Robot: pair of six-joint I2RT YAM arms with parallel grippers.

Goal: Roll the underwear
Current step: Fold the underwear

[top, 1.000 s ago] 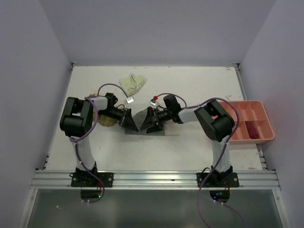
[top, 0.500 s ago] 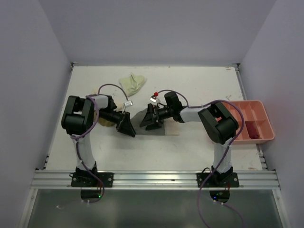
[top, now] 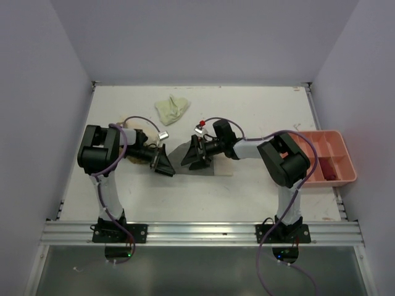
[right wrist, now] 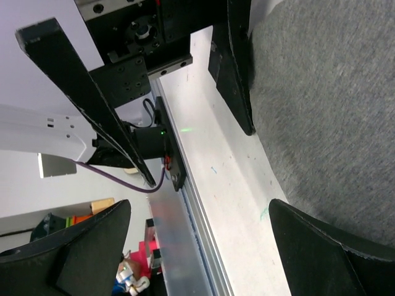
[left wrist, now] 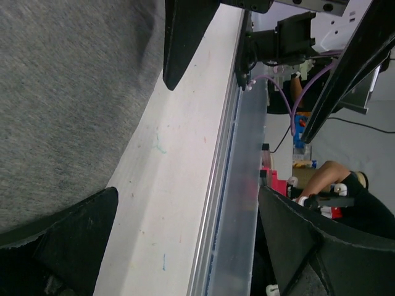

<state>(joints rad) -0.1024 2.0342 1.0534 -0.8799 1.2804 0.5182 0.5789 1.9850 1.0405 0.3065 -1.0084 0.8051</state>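
The grey underwear (top: 180,159) lies flat in the middle of the table, between my two grippers. My left gripper (top: 165,164) is low at its left edge, open, with nothing between its fingers. The right gripper (top: 193,154) is over the cloth's right part, also open and empty. In the left wrist view the grey cloth (left wrist: 62,92) fills the upper left and the open left gripper (left wrist: 185,216) frames bare table. The right wrist view shows the cloth (right wrist: 327,111) on the right, beside the open right gripper (right wrist: 203,228). A pale yellow-green garment (top: 171,109) lies further back.
A cream garment (top: 128,129) and an olive-tan one (top: 138,160) lie under the left arm. A salmon-pink tray (top: 338,140) stands at the right edge, with a dark red garment (top: 333,169) in one compartment. The metal rail (top: 197,231) runs along the near edge.
Both grippers were close together over the grey cloth. The left one has shifted slightly to the left, and the right one has barely moved. Both stayed open.
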